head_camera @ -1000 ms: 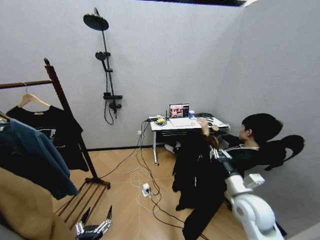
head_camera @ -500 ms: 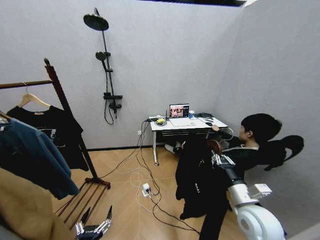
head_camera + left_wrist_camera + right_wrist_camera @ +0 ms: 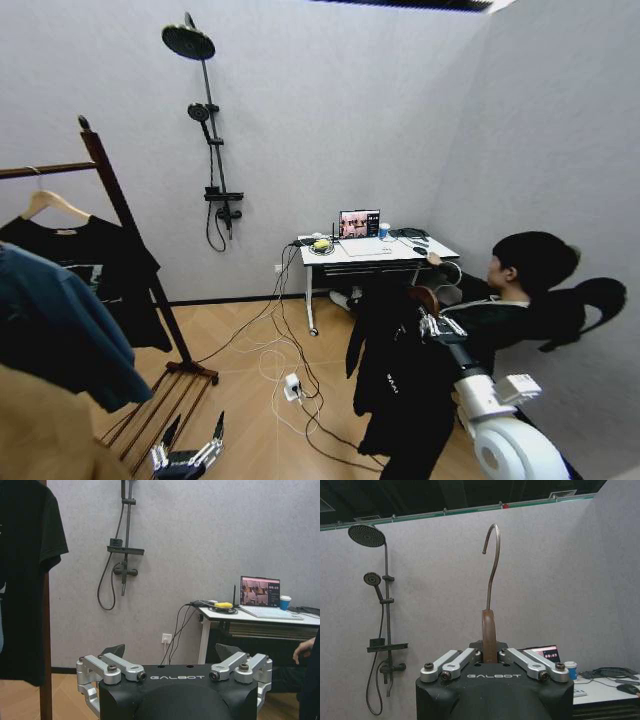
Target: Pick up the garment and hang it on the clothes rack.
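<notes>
The garment (image 3: 398, 372), long and black, hangs off the floor on a wooden hanger held by my right gripper (image 3: 432, 322) at the right of the head view. In the right wrist view that gripper (image 3: 490, 656) is shut on the hanger's neck (image 3: 489, 630), and the metal hook (image 3: 493, 555) stands free above it. The clothes rack (image 3: 118, 205) is at the far left, its rod (image 3: 50, 169) running off the edge, well apart from the garment. My left gripper (image 3: 186, 456) hangs low over the floor beside the rack's base and is open (image 3: 171, 652), holding nothing.
A black T-shirt (image 3: 105, 272) and a blue jacket (image 3: 55, 335) hang on the rack, with tan cloth (image 3: 40, 435) below. A desk (image 3: 372, 252) with a laptop stands at the back. A seated person (image 3: 525, 290) is just behind the garment. Cables and a power strip (image 3: 292, 381) lie on the floor.
The whole picture has shifted a little, so the rack sits further left. My right arm has sunk slightly with the garment. The left gripper has not moved.
</notes>
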You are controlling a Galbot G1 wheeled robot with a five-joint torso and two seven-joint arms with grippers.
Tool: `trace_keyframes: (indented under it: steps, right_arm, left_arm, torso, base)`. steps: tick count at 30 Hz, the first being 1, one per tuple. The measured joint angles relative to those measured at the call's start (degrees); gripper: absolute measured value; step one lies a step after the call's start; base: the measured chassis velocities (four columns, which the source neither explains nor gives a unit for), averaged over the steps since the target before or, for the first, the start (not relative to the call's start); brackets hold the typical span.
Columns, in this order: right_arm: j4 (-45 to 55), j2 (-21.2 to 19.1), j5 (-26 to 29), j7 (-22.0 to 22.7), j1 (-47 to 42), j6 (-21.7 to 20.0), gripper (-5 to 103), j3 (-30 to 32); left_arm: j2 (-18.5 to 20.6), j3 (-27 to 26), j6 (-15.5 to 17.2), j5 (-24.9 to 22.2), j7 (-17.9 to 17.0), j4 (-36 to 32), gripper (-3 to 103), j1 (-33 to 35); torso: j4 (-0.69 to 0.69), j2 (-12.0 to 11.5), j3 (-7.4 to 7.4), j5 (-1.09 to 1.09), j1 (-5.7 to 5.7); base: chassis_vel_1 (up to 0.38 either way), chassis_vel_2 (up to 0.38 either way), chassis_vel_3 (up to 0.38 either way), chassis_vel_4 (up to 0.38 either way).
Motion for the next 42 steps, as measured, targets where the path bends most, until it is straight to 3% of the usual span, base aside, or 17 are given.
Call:
trace_keyframes:
  steps: [5,7,12,23,30,32,42]
  right_arm:
    - [-0.86,0.12,-0.2,-0.75,0.19,0.81,10,-0.51]
    - [-1.46,0.17,-0.36,-1.13,0.56,1.1,10,-0.9]
    - [-2.17,0.02,-0.5,-1.45,1.25,1.23,10,-1.51]
    - [-4.59,-0.6,-0.94,-2.9,3.83,2.06,10,-3.69]
    - [-9.75,-3.31,0.01,-3.86,9.69,2.1,10,-6.28]
    - [-11.83,-5.66,0.59,-3.99,13.2,1.91,10,-8.07]
    - [-10.97,-11.19,3.29,-3.68,18.52,-0.66,10,-13.91]
  left_arm:
    - [0.01,0.0,0.0,0.0,0.0,0.01,100,-0.01]
    - [0.0,0.0,0.0,0.0,0.0,0.0,100,0.0]
    - [0.0,0.0,0.0,0.0,0.0,0.0,100,-0.01]
    - [0.0,0.0,0.0,0.0,-0.01,0.0,100,-0.02]
    - [0.01,0.0,0.0,0.0,0.0,0.0,100,0.0]
    - [0.0,-0.01,0.0,0.0,-0.01,0.0,100,0.01]
    - [0.0,0.0,0.0,0.0,0.0,0.0,100,0.0]
  torso:
    - [-0.06,-0.01,0.0,-0.04,0.01]
    - [-0.01,-0.01,0.0,0.02,0.02]
    - [-0.07,0.0,-0.01,-0.04,0.01]
    - [-0.04,-0.03,0.01,-0.04,0.07]
    - [-0.05,0.0,-0.01,-0.03,-0.02]
    - [-0.02,0.03,-0.03,-0.04,-0.06]
    - [-0.02,0.0,0.0,-0.03,0.02]
  base:
    - [-0.239,0.229,0.245,-0.252]
    - [-0.243,0.226,0.233,-0.241]
    - [-0.235,0.24,0.25,-0.232]
    - [-0.215,0.214,0.198,-0.201]
    - [-0.018,0.047,0.023,-0.009]
    - [0.073,-0.031,-0.013,0.075]
    - [0.026,0.021,0.043,0.037]
